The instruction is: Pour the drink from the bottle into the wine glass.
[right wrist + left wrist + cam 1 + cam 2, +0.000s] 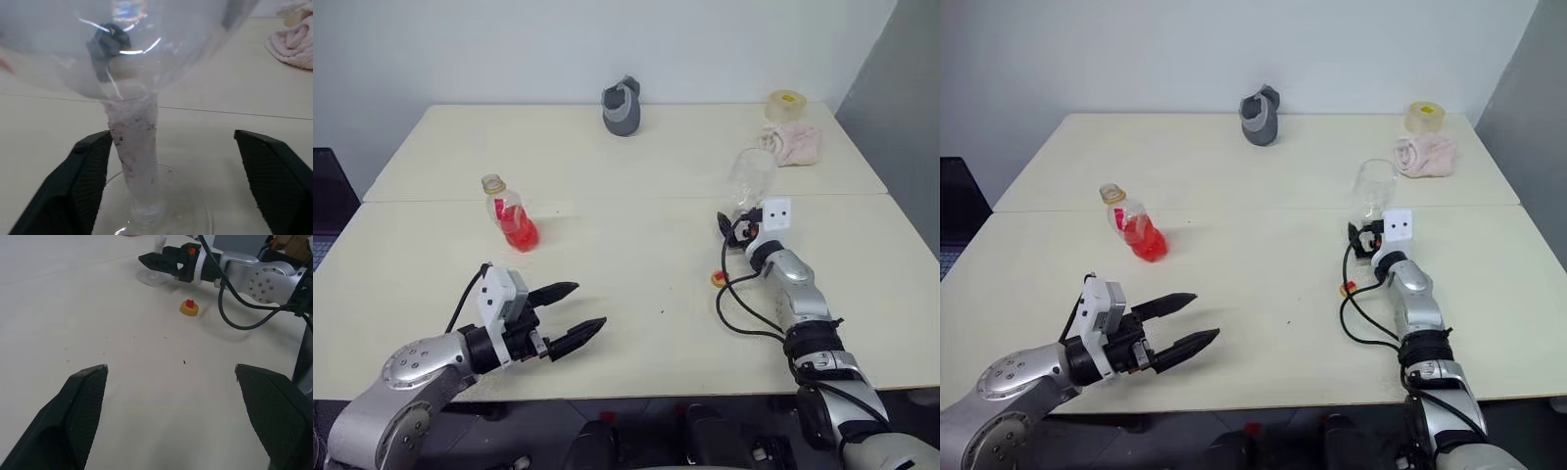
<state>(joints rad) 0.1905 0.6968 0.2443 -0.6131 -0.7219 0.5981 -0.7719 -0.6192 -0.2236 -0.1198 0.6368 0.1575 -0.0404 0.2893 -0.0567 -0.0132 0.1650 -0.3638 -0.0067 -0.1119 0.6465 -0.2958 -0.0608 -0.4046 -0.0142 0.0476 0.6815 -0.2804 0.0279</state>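
A: Black and textured, the two fingers of the right tool (168,183) stand well apart on either side of the stem of the clear, colourless stemmed wine glass (134,147); one pad is just beside the stem, the other well clear, nothing clamped.

B: And the left tool (578,313)?

A: Spread wide, holding nothing, low over the pale cream bench (636,255) near its front edge. The small clear plastic bottle with a red label band (512,215) stands upright beyond it, uncapped, with the translucent red-orange drink (521,235) in its lower part.

B: The room?

A: A plain white wall behind; at the far edge sit a grey object (623,106), a pink crumpled cloth (791,144) and a yellowish roll (786,103).

B: Anything one view adds?

A: The left wrist view shows the small yellow cap with a red centre (189,307) on the bench near the right arm. The right wrist view shows whitish speckled wrapping on the stem.
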